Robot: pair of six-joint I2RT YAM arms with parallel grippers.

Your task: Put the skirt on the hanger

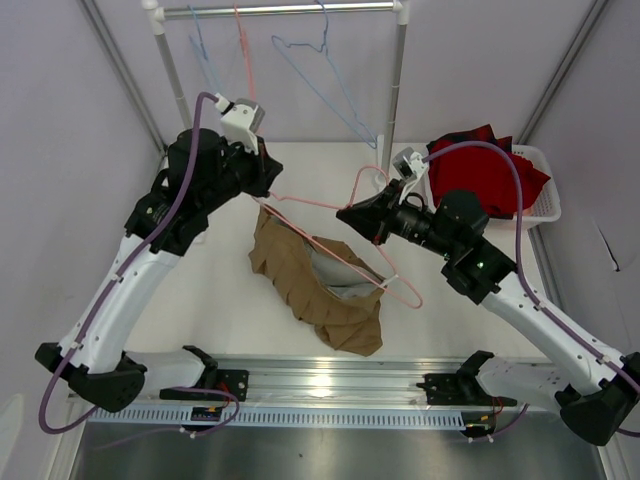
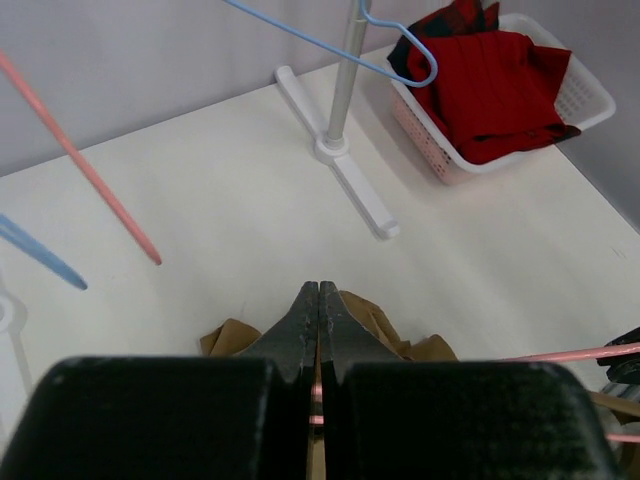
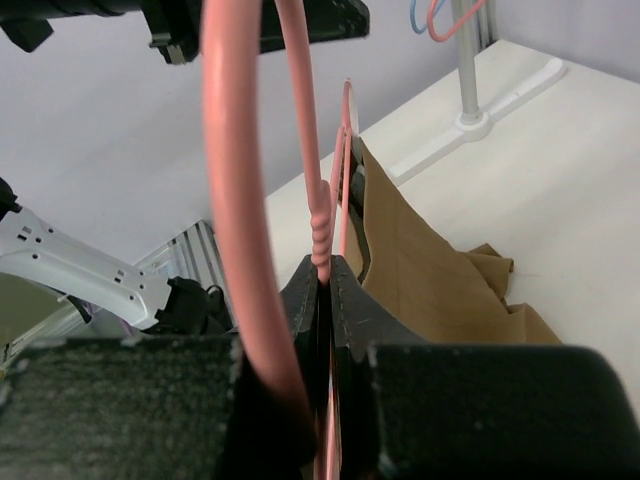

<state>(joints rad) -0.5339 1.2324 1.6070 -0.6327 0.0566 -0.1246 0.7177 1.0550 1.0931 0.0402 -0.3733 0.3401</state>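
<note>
The tan-brown skirt [image 1: 310, 285] hangs in a crumpled drape onto the table from the salmon-pink hanger [image 1: 310, 205], its pale lining showing in the opening. My left gripper [image 1: 268, 188] is shut at the upper left corner of the skirt. In the left wrist view its jaws [image 2: 319, 295] are pressed together, with tan cloth [image 2: 375, 320] and pink wire showing in the slit. My right gripper [image 1: 348, 213] is shut on the hanger's twisted neck [image 3: 320, 235], just under the hook. The skirt [image 3: 420, 270] falls away beyond it.
A clothes rail at the back holds light blue hangers [image 1: 320, 80] and a pink one [image 1: 243, 50]. Its right post [image 1: 397, 90] and foot [image 2: 345, 185] stand on the table. A white basket [image 1: 545, 205] with a red garment [image 1: 480, 170] sits at the back right.
</note>
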